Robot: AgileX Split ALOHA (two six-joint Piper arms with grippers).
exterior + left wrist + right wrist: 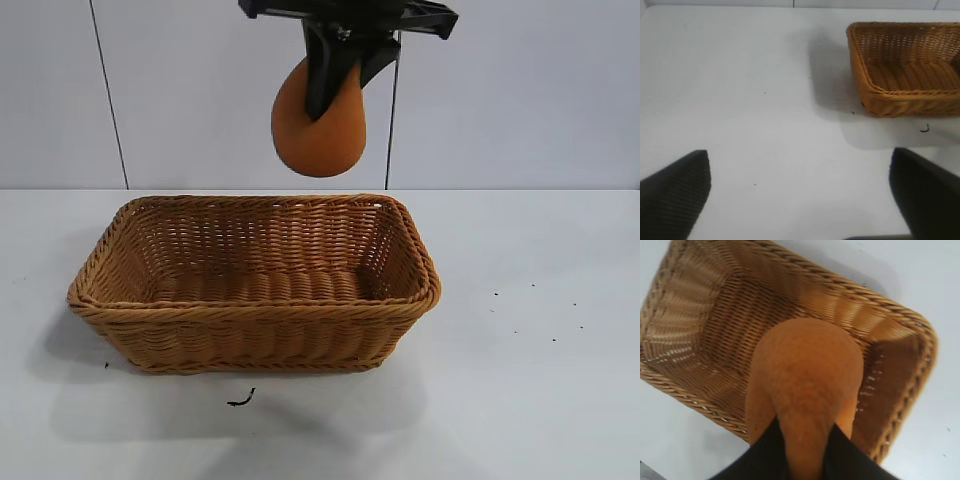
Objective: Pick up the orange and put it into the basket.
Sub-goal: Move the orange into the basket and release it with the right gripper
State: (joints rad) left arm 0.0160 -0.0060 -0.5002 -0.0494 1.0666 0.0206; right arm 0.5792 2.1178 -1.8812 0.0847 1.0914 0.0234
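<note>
Above the basket (255, 285), our right gripper (335, 85) clamps the orange (320, 125); we should lower before releasing, left gripper (800, 192) spread, idle.

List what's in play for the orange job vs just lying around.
In play: orange, held in the right claw above the basket.
Lying around: small dark scrap in front of the basket; dark specks on the table; left claw, idle, open.

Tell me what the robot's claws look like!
The right gripper is matte black, with a wide flat bar on top and chunky fingers that narrow toward their tips. The left gripper is black too, with broad fingers; one finger has a fine ribbed pattern on it.
</note>
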